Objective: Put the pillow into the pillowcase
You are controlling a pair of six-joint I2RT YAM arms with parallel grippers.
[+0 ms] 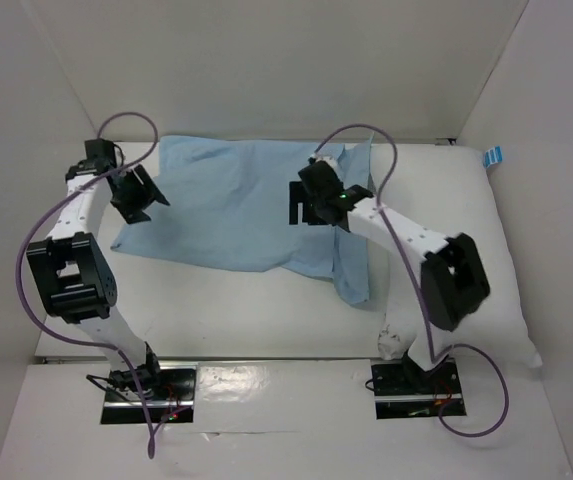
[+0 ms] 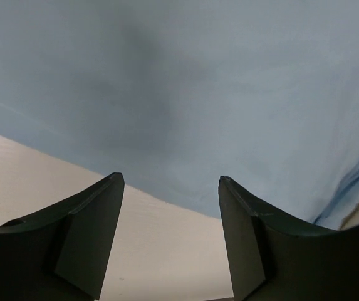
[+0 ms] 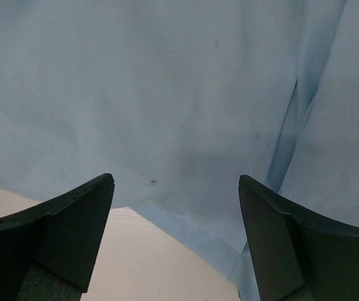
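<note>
White-walled booth point(image 1: 266, 60) w/ pale table point(image 1: 226, 320), both arm bases at near edge. At L: left gripper point(image 1: 136, 200) hovering over L edge of the pillowcase point(image 1: 226, 205), fingers point(image 2: 91, 232) spread apart, nothing btwn them (wrist view: only blue cloth and bare tabletop below). Centre: pillowcase lying flat, plain light-blue face up, lightly wrinkled, w/ a narrow flap trailing toward near side at its R end. Just R of centre: right gripper point(image 1: 306, 205) above the cloth, jaws likewise wide and empty. Far R: the pillow point(image 1: 496, 260), white, plump, lying lengthwise under R arm, outside the case as far as visible; small blue tag point(image 1: 493, 155) at its far corner.
</note>
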